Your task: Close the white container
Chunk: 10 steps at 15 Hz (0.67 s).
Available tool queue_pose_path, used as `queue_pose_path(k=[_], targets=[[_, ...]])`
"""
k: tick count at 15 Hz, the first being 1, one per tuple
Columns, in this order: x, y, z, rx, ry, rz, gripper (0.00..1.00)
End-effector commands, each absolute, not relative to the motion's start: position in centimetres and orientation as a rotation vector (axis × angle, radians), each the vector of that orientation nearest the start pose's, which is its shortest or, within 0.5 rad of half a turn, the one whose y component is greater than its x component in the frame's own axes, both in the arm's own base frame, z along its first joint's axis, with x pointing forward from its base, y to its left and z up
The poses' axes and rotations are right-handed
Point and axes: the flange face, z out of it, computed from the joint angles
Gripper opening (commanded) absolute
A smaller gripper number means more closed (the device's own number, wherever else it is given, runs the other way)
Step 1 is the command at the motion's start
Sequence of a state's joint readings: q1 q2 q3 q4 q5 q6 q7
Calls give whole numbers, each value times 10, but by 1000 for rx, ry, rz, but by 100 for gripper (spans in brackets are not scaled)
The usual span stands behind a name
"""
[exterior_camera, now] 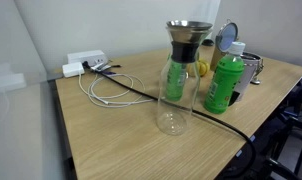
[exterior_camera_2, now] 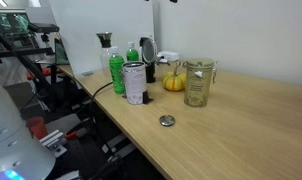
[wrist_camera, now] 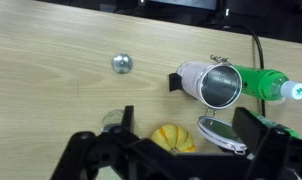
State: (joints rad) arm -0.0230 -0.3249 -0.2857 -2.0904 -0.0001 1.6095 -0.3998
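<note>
**Wooden table, container open, approach in hand**

Wooden table (exterior_camera: pixel 111 130) is seen far under the gripper (wrist_camera: pixel 183 120), which is held high over it. The two fingers are spread wide and nothing is gripped between them.

The container (wrist_camera: pixel 206 82) is found ahead of the gripper and well below it, toward the finger at the right side of the wrist view. Its mouth is uncovered and the grey inside is shown. The lid (exterior_camera: pixel 228 36) is seen raised upright above the container in an exterior view. In the wrist view an oval disc close to that same finger is taken to be this lid, but it cannot be said for sure.

A bottle (wrist_camera: pixel 269 83) is placed just beside the container, further out from the gripper. A gourd (wrist_camera: pixel 173 137) is seen under the gap between the fingers.

The step in hand is judged to be the approach: the lid is not yet touched and nothing of the closing is done. For the next move, the gripper must be lowered and brought behind the raised lid. The lid should then be pressed forward and down onto the mouth. Care is needed, because the container may slide or tip against the bottle.
</note>
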Motion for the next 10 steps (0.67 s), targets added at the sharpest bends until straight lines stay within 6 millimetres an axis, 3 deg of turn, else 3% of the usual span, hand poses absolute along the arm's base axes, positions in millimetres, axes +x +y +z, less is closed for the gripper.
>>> queue_pose_path(k=[1, 5, 10], targets=[[419, -147, 540, -2988, -169, 193, 100], [425, -129, 539, -3020, -166, 129, 100], [443, -88, 538, -3094, -147, -6, 100]])
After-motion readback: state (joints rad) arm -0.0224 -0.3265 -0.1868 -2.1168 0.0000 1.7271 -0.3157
